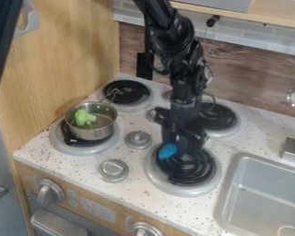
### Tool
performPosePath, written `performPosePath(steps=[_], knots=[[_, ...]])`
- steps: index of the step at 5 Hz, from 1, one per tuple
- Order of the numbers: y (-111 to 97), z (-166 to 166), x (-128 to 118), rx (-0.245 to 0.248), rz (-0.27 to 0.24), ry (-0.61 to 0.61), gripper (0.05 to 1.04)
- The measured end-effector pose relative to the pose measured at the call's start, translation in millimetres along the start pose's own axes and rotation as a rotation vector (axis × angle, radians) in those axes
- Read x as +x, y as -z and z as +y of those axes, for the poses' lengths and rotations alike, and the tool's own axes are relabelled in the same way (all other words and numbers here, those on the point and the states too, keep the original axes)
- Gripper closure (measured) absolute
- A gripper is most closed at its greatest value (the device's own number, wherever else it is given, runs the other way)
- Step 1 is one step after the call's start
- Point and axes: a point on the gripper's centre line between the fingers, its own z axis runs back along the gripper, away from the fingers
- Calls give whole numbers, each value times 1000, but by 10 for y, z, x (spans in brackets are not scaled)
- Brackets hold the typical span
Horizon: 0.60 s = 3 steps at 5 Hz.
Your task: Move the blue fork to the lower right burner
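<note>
The black gripper point(183, 144) hangs low over the upper part of the lower right burner point(185, 167), a dark coil with a pale metal ring. A rounded blue piece, taken as part of the blue fork point(168, 150), shows at the gripper's lower left, over the coil's upper left area. The rest of the fork is hidden by the gripper or hard to make out against the coil. Whether the fork is held or lies on the burner cannot be told.
A metal pot point(92, 131) with a green piece point(84, 117) stands on the lower left burner. Two upper burners lie behind, the right one point(217, 117) partly covered by the arm. Silver knobs point(114, 169) sit left of the lower right burner; a sink point(261, 191) is at right.
</note>
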Motion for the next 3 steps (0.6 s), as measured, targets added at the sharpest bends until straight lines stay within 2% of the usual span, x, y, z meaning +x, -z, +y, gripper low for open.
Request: performPosePath(steps=[1, 2, 3], knots=[[-113, -25, -79, -3, -2, 18, 711], [-78, -35, -153, -7, 19, 18, 642], [-106, -36, -188, -13, 58, 23, 322]])
